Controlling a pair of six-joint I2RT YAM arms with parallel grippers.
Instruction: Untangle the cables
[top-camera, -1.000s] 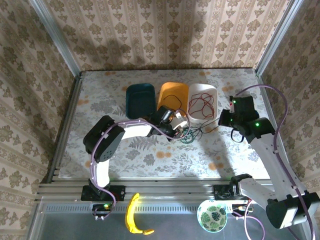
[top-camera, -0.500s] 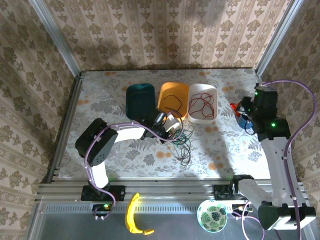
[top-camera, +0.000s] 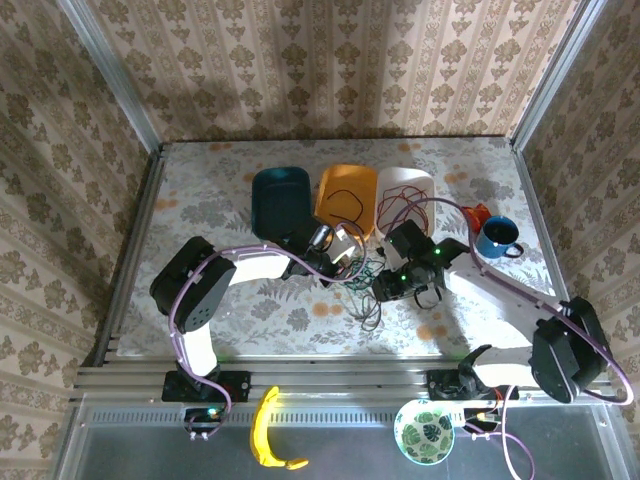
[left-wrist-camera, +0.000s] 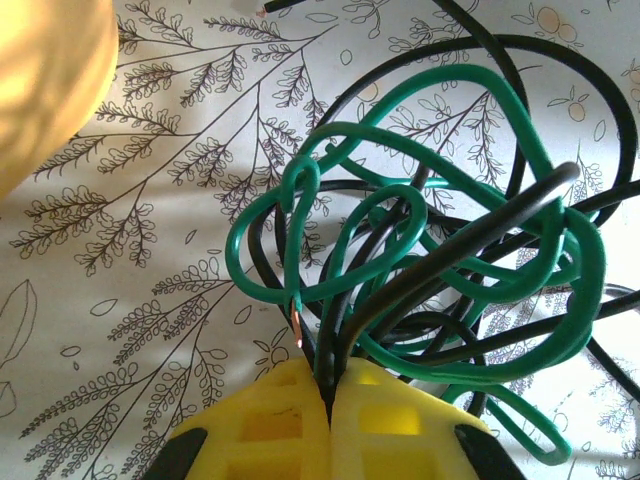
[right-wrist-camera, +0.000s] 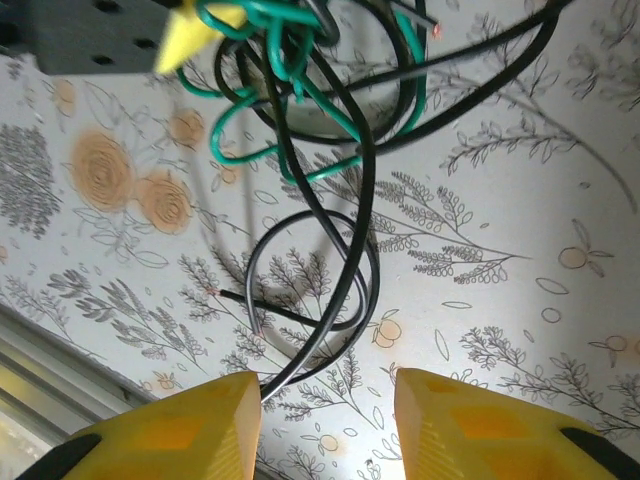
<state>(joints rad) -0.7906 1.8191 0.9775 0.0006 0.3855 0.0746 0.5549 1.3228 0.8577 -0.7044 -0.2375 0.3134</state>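
left pincer (left-wrist-camera: 328, 388): its yellow fingers (left-wrist-camera: 270, 420) are pressed together, pinching a black cable (left-wrist-camera: 470, 235) right at the tips. just ahead of the tips the cables (top-camera: 366, 276) bunch into one knot on the worktop (top-camera: 220, 190). a green cable (left-wrist-camera: 400, 200) loops round and through the black strands. how many black strands run into the pinch is hard to make out. ahead and to the left of this pincer an orange bin (left-wrist-camera: 40, 70) shows as a blurred curve, cut off by the frame.

right pincer (right-wrist-camera: 322, 392): its fingers (right-wrist-camera: 480, 425) are spread with nothing between them. a loose black loop (right-wrist-camera: 320, 270) lies just ahead of the gap. one strand runs down beside the left-hand finger, and whether it touches cannot be told. farther ahead sits the green-and-black knot. to this pincer's right the patterned worktop lies open. behind and to its left the metal rail (right-wrist-camera: 40, 370) at the worktop's edge is near.

from above, the two pincers face each other across the knot, close together. beyond them stand a teal bin (top-camera: 280, 205), the orange bin and a white bin (top-camera: 405, 172) in a row. a red cable (top-camera: 398, 212) lies in the white one. a blue mug (top-camera: 497, 238) stands off to the right pincer's far side.
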